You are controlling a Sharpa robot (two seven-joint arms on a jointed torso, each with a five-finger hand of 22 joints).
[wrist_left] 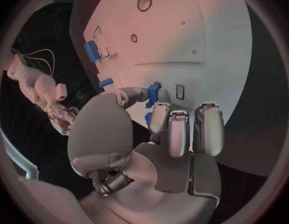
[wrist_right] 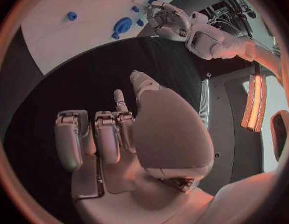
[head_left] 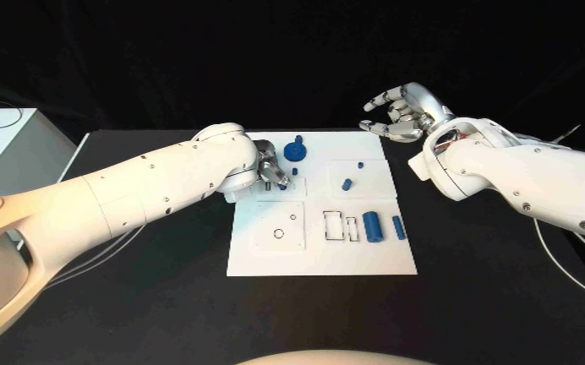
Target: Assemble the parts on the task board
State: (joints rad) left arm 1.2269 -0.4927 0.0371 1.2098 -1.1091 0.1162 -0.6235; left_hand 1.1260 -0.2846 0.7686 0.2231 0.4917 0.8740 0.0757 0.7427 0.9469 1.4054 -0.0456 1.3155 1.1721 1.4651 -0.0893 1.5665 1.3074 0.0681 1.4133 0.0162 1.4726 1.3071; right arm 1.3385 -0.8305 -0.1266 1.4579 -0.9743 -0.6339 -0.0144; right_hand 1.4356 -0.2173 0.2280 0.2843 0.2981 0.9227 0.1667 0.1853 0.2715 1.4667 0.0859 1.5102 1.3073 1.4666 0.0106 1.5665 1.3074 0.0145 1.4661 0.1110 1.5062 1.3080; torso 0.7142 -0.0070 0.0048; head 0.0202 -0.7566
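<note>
At a black counter [head_left: 146,297], the robot's left hand [head_left: 270,172] reaches over the far left part of the white task board [head_left: 319,259], its fingertips [wrist_left: 158,115] gathered around a small blue part [wrist_left: 154,90] that it appears to pinch just above the board, beside a small rectangular outline there. The right hand [head_left: 400,111] hovers off the board's far right corner, above the dark counter, fingers curled loosely inward and holding nothing. Across the board, other parts wait: a blue gear-like piece [head_left: 295,150] at the far edge just beyond the left hand, a short blue peg [head_left: 347,184] near the middle right, and two blue cylinders [head_left: 372,224] lying side by side on the near right, next to rectangular slots. A square outline with a small round hole sits on the near left. The step in hand looks like the seating of the small pinched piece into its place at the far left of the board; whether it is already seated or only poised over the socket cannot be told, since the fingers hide the contact. The next move likely calls for a straight, careful press down with the part kept upright, then a clean opening of the fingers without dragging it back out.
</note>
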